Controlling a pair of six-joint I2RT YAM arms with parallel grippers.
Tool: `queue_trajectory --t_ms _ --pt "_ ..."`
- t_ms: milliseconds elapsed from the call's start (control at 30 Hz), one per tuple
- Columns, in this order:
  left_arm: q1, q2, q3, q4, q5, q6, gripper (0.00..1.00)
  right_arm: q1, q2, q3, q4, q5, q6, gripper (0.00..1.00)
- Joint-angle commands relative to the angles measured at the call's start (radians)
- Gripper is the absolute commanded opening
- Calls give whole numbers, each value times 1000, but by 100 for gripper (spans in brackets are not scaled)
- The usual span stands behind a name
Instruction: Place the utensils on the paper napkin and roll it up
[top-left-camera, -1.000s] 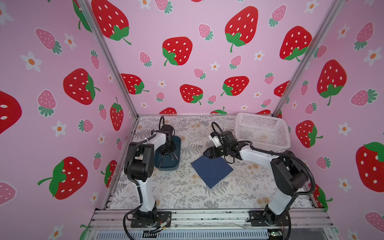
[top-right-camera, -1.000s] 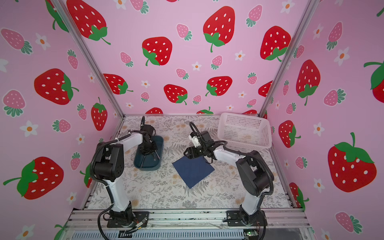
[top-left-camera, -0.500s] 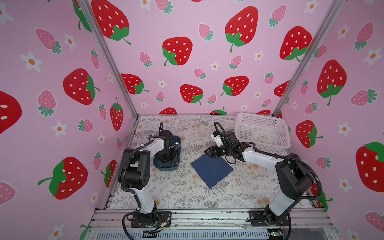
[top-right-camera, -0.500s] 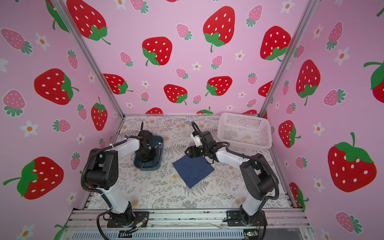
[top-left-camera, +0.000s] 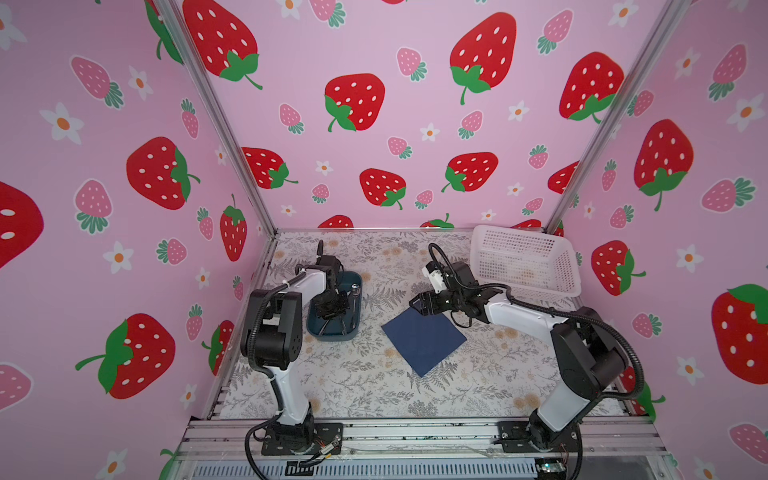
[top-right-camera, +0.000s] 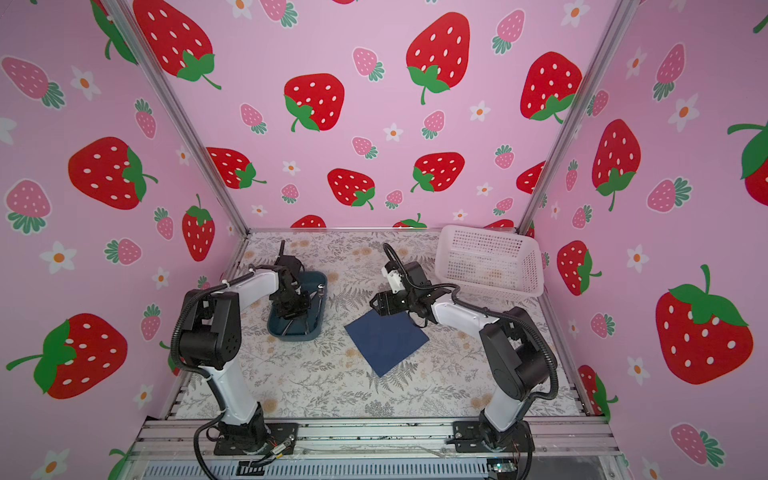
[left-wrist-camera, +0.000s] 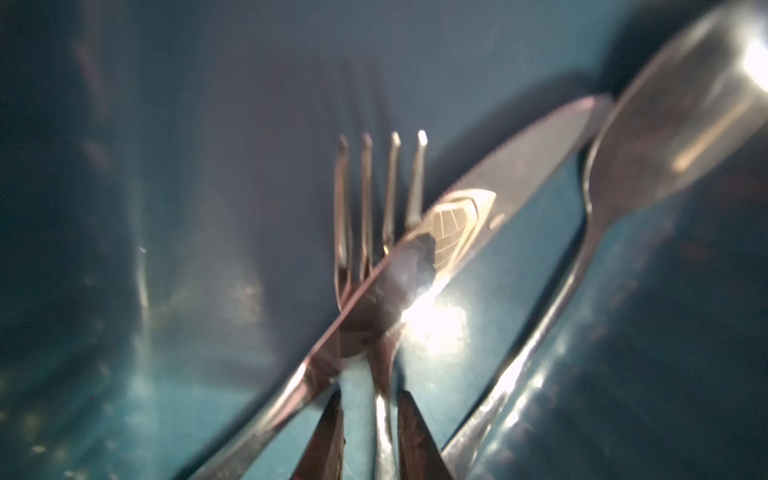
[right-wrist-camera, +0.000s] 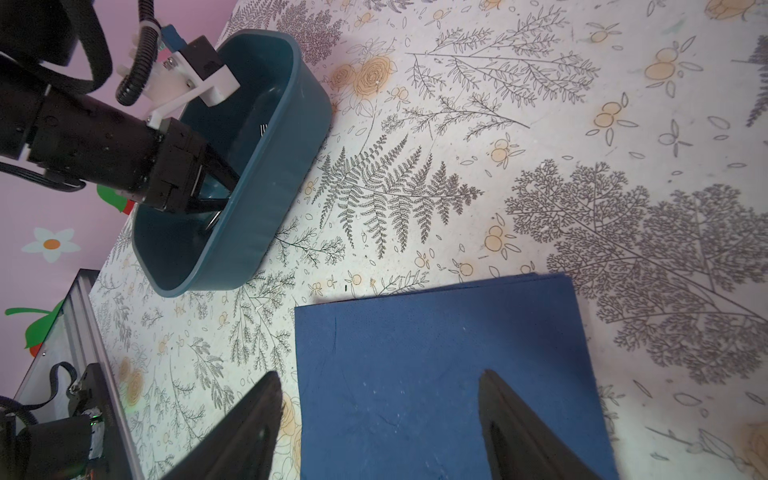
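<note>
- Front edge: aluminium rail (top-left-camera: 415, 432) carries both arm bases; the floral table cover (top-left-camera: 353, 374) starts just behind it.
- Paper napkin (top-left-camera: 424, 340) (top-right-camera: 386, 340) (right-wrist-camera: 436, 353): navy, flat on the cover right of centre, turned as a diamond with one corner toward the rail.
- Tub (top-left-camera: 332, 337) (top-right-camera: 291, 334) (right-wrist-camera: 257, 199): dark teal, oblong, left of the napkin and apart from it.
- Utensils (top-left-camera: 353, 299): all inside the tub. The left wrist view shows the fork (left-wrist-camera: 365, 199) lying under the knife (left-wrist-camera: 519, 166), which crosses it at the neck. The spoon (left-wrist-camera: 665, 124) lies beside the knife.
- Left gripper (top-left-camera: 332, 309) (left-wrist-camera: 372, 399) (right-wrist-camera: 199, 183): reaching down into the tub. Fingers (left-wrist-camera: 328, 436) narrowly apart, one on each side of the fork handle. A strip of tub floor shows between one finger and the handle; contact on the other side cannot be told.
- Right gripper (top-left-camera: 417, 303) (right-wrist-camera: 380, 374): low over the napkin's far corner, fingers (right-wrist-camera: 519, 436) spread wide, nothing between them. One tip is above the napkin, the other above the cover just beside the napkin's edge.
- Basket (top-left-camera: 498, 257): white, perforated, in the far right corner behind the right arm.
- Walls (top-left-camera: 374, 124): pink with a strawberry print, enclosing three sides.
</note>
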Motion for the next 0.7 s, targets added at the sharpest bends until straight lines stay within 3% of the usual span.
queue_trajectory --t_ms 0,267,467,667 --pt "1 46 32 -47 -3 14 24 6 5 19 11 1 6 77" --pt "-23 107 47 -77 -11 33 19 6 17 33 17 -1 7 77" --pt "-22 120 73 -94 11 45 0 5 34 51 3 -1 6 77" --pt "-17 95 78 -89 34 37 0 6 30 54 2 6 5 77"
